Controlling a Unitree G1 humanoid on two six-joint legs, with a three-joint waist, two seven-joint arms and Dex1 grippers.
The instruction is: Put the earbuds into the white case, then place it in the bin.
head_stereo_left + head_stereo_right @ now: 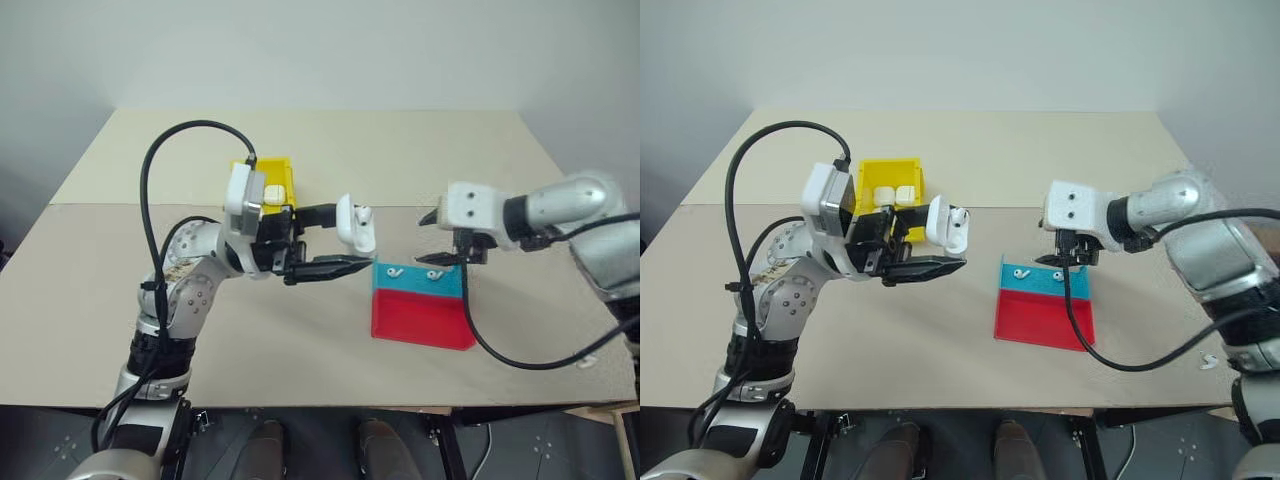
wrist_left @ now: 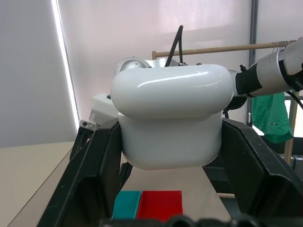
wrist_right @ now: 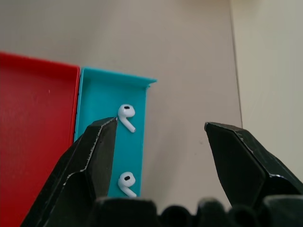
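My left gripper (image 1: pixel 355 238) is shut on the white case (image 1: pixel 356 224) and holds it in the air over the table's middle, with its lid flipped open. In the left wrist view the case (image 2: pixel 170 118) sits clamped between the two black fingers. Two earbuds (image 1: pixel 393 271) (image 1: pixel 433 274) lie in a shallow blue tray (image 1: pixel 412 284). Just above that tray hovers my right gripper (image 1: pixel 430 240), open and angled down. The right wrist view has both earbuds (image 3: pixel 126 113) (image 3: pixel 127 182) beside one finger, and nothing lies between the fingers. The yellow bin (image 1: pixel 275 165) stands behind my left hand with white cases inside.
A shallow red tray (image 1: pixel 420 320) adjoins the blue tray on the near side. Black cables loop from both arms over the table (image 1: pixel 330 140). The table's far right part is bare.
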